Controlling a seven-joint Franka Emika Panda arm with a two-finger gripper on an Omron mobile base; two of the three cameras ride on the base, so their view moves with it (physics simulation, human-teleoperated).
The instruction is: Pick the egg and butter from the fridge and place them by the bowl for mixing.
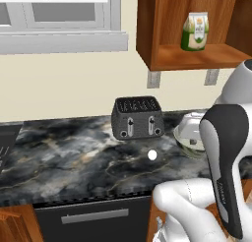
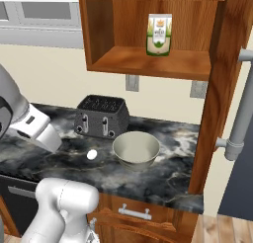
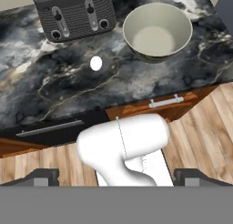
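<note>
Hand view: egg [image 3: 96, 63] centre-left on desk [image 3: 54, 91], beside bowl [image 3: 157, 32] | jaws spread wide, empty | next: fetch butter, set it gently beside bowl.

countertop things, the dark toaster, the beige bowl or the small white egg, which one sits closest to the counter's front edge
The small white egg. It lies alone on the dark marble counter, forward of both the dark slotted toaster and the pale beige-grey bowl.
</note>
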